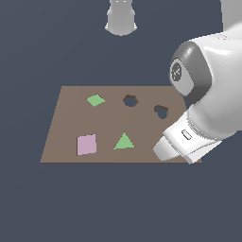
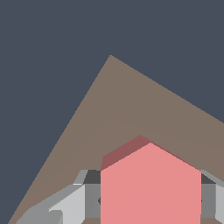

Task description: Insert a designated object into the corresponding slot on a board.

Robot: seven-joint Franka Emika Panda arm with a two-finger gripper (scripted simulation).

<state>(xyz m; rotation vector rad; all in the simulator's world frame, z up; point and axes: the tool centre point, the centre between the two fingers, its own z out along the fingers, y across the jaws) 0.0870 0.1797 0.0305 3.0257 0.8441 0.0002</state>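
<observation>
The brown board (image 1: 71, 123) lies flat, with a dark hexagon-shaped slot (image 1: 130, 100) near its far edge and a dark heart-shaped hole (image 1: 161, 111) to the exterior view's right of it. In the wrist view the salmon-red hexagonal block (image 2: 151, 186) sits between my two grey fingers (image 2: 65, 203), held over a corner of the board (image 2: 127, 109). My gripper (image 2: 151, 201) is shut on the block. In the exterior view the arm's white body (image 1: 208, 108) hides the fingers and the block, above the board's near corner at the exterior view's right.
On the board lie a green diamond (image 1: 95, 99), a green triangle (image 1: 124, 141) and a pink square (image 1: 87, 144). The arm's white base (image 1: 121, 18) stands beyond the board's far edge. Dark blue-grey floor surrounds the board.
</observation>
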